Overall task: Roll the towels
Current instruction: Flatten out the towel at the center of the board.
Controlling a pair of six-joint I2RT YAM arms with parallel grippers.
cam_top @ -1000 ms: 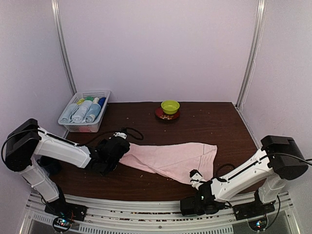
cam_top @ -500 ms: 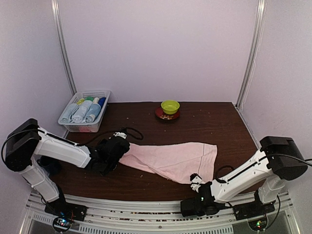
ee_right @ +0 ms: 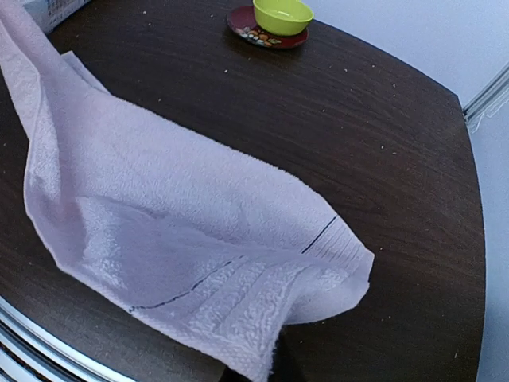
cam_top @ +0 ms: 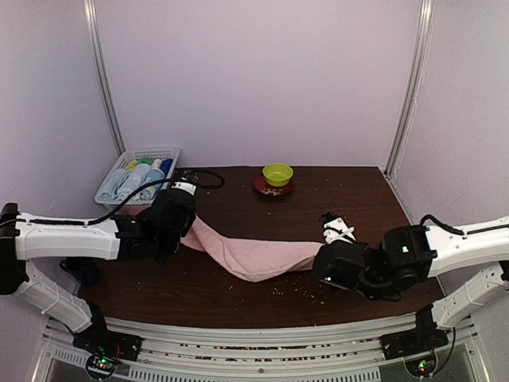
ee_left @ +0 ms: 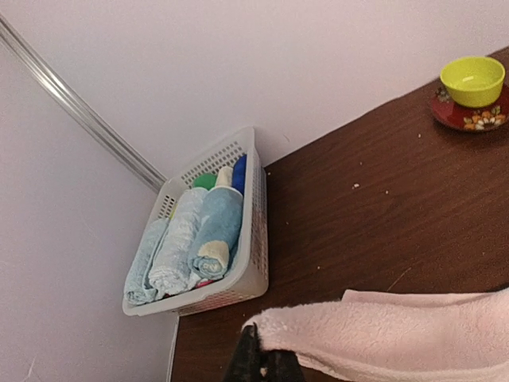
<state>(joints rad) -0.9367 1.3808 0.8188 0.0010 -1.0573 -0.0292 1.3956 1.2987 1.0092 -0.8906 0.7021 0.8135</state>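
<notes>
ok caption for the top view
Left tool and right tool grip opposite ends of the pink towel, sagging between them over the table

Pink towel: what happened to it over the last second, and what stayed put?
The right fingers closed on the pink towel at its near right corner. Both arms then raised its ends, so it now hangs sagging between them. The left fingers, gripping the other end throughout, shifted toward the basket. The basket and the green bowl stayed put.

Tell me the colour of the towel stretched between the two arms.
The towel is pale pink, clearest in the left wrist view.
</notes>
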